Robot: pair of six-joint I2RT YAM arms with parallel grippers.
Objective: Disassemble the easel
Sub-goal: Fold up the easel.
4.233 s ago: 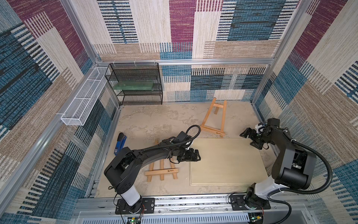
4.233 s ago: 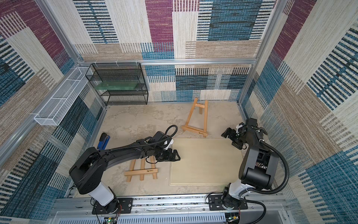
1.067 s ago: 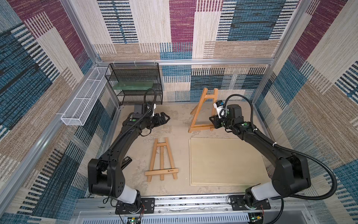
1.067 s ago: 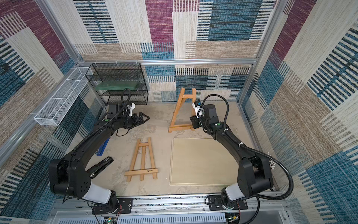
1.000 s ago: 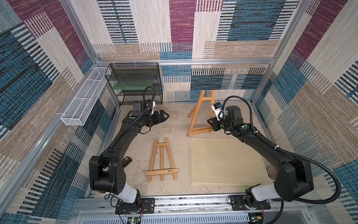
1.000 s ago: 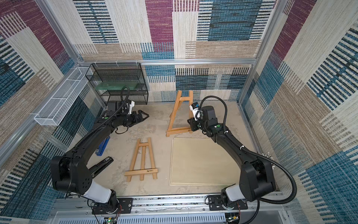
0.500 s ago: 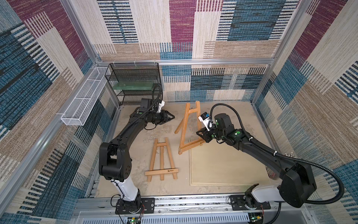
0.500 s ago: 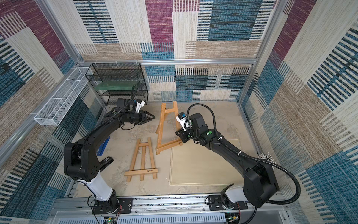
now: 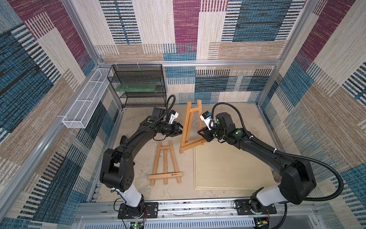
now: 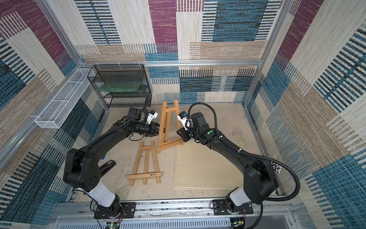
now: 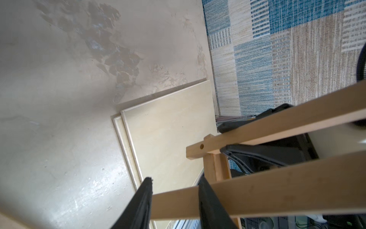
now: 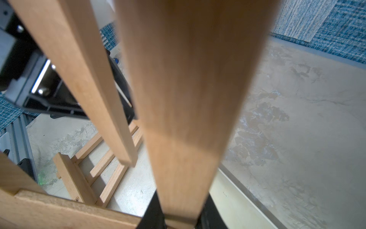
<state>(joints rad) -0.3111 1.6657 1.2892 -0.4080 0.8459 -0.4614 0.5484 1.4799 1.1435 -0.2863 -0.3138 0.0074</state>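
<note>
Starting at the bottom of the frame in both top views: the flat easel [image 9: 165, 164] lies exactly where it lay a second ago, low and centre on the table [image 9: 186, 194], ledge toward the lower edge. The pale board [image 9: 231, 168] to its right hasn't budged either.

Up to mid-frame, and here's the change! The easel [image 9: 186, 119], which four seconds ago stood at the back of the table, now sits at frame centre. It is just above the flat easel and over the board's upper-left corner.

The right gripper [image 9: 203, 135] is clamped on the leg at frame right, down by the ledge. In the right wrist view its dark fingers [image 12: 150, 216] pinch that bar from both sides. The left gripper [image 9: 179, 129], open and short of the wood a second back, has closed in on the leg at frame left. In the left wrist view its fingers [image 11: 141, 202] bracket the bar, wood filling the gap.

The easel itself is light wood, an A-shaped frame with two side legs joined by a top rail. It is tipped so the ledge slants down toward lower left. Whether that low corner touches the table, I can't tell.

Far back, upper left: a black mesh rack [image 9: 138, 73] holding a green slab [image 9: 138, 88], and a white wire basket [image 9: 85, 107] on the side wall.
</note>
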